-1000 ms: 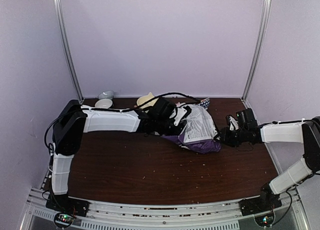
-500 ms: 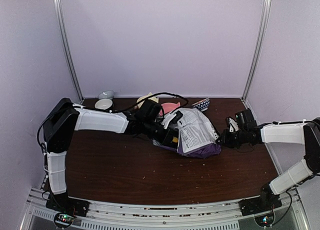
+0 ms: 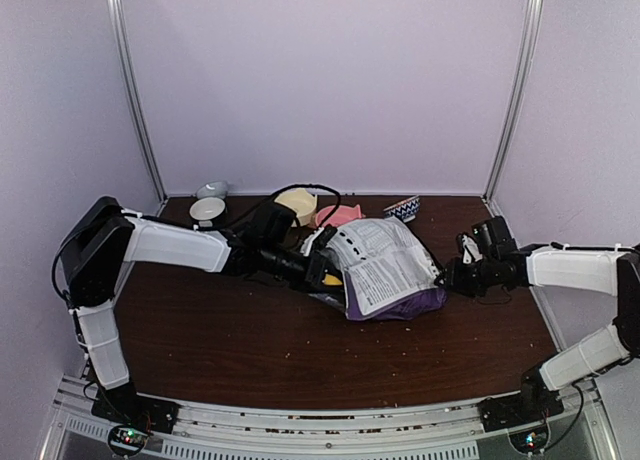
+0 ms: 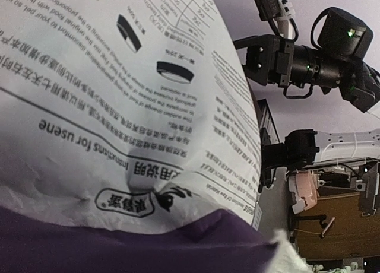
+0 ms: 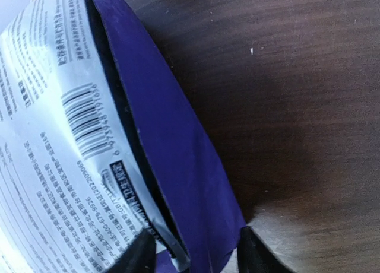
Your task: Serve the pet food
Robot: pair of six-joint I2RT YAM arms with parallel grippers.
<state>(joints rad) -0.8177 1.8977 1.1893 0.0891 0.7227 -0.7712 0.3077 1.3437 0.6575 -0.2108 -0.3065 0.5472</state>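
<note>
The purple bag [image 3: 385, 270] with its white printed label lies in the middle of the table; the pet food inside it is hidden. My left gripper [image 3: 322, 272] is pressed against the bag's left edge, and a small yellow bit shows beside it. In the left wrist view the bag [image 4: 119, 95] fills most of the picture and hides my fingers. My right gripper [image 3: 448, 278] is at the bag's right edge. In the right wrist view it [image 5: 193, 252] straddles the bag's corner [image 5: 178, 136], fingers [image 5: 139, 255] apart, and a dark gap shows between the white and purple layers.
Along the back of the table [image 3: 250, 330] stand a white bowl [image 3: 207, 208], a grey item [image 3: 212, 189], a cream bowl [image 3: 297, 202], a pink bowl [image 3: 340, 216] and a blue-patterned bowl [image 3: 403, 208]. Pale crumbs dot the wood.
My left arm has drawn back to the left and nearer. The bag has shifted with it and now lies flatter, label up. My right arm has stayed at the bag's right edge.
</note>
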